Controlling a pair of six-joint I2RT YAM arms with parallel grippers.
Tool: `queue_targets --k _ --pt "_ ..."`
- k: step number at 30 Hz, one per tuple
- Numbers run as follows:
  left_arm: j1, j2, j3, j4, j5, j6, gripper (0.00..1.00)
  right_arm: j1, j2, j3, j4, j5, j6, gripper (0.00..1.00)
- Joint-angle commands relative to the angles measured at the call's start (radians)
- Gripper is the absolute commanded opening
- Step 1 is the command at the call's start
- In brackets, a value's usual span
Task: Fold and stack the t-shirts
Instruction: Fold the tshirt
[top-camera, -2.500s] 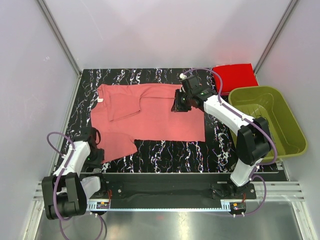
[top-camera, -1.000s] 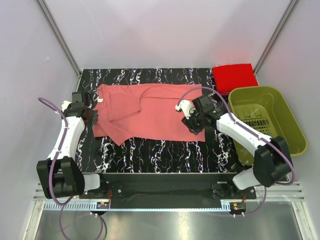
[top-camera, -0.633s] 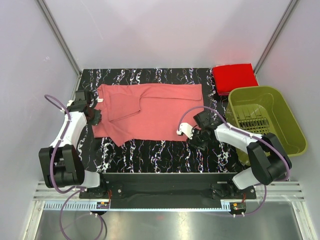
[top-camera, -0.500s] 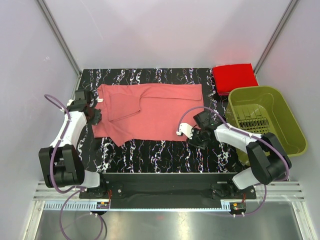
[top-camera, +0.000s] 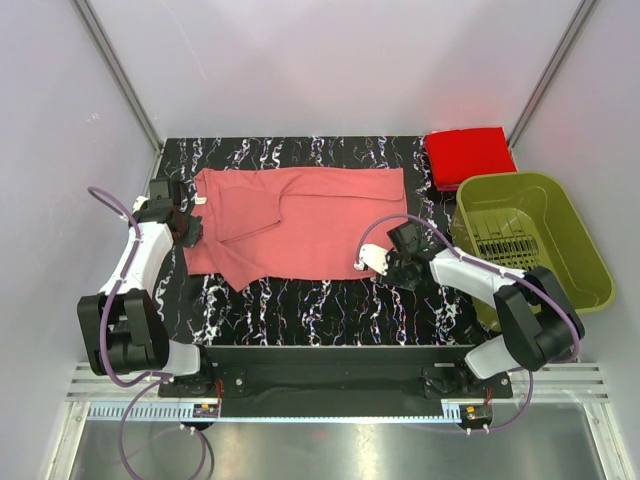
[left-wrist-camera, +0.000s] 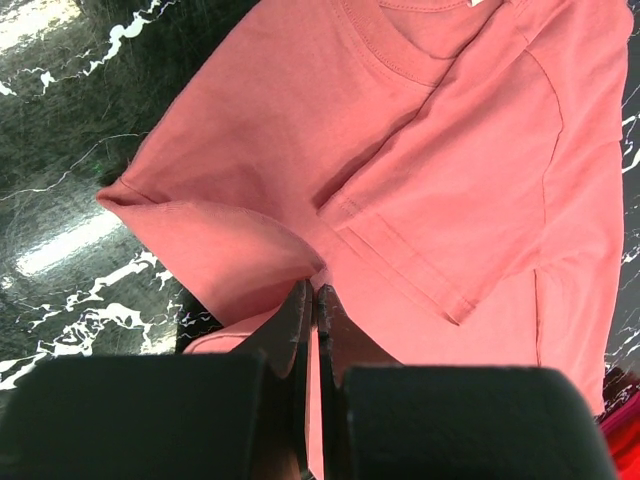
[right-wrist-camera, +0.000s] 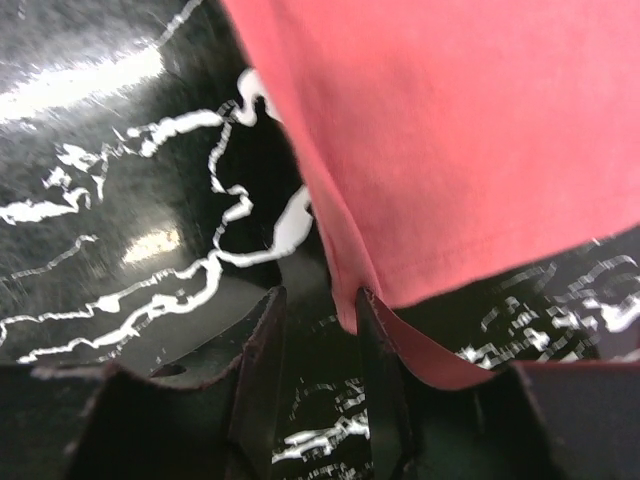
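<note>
Pinching the salmon-pink t-shirt (top-camera: 310, 225) at its collar end
Top: it lies flat on the table (top-camera: 300, 300), long axis left-right, collar left, hem right. Left wrist: left gripper (left-wrist-camera: 313, 295) clamped on a cloth fold. Right wrist: right gripper (right-wrist-camera: 318, 300) parted beside the hem corner.

You have the salmon-pink t-shirt (top-camera: 300, 220) lying mostly flat across the centre of the top view. Its collar is at the left and its hem at the right, with a sleeve folded in over the chest. The red t-shirt (top-camera: 470, 155) sits well apart at the upper right, folded into a compact rectangle.
</note>
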Motion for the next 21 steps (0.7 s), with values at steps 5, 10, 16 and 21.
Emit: queue_targets --k 5,10,16,21 --pt "-0.014 0.016 0.037 0.041 0.006 0.003 0.0 -0.002 -0.099 -0.004 -0.011 0.054 -0.011 0.43" --pt "-0.023 0.016 0.036 0.038 0.003 -0.005 0.0 -0.002 -0.082 0.001 -0.013 0.013 -0.008 0.5" --pt "-0.025 0.016 0.026 0.041 -0.006 -0.003 0.0 0.011 -0.028 0.034 -0.04 -0.017 0.015 0.48" --pt "-0.025 0.021 0.022 0.047 -0.012 0.001 0.0 0.015 -0.038 -0.002 -0.014 -0.032 0.013 0.49"
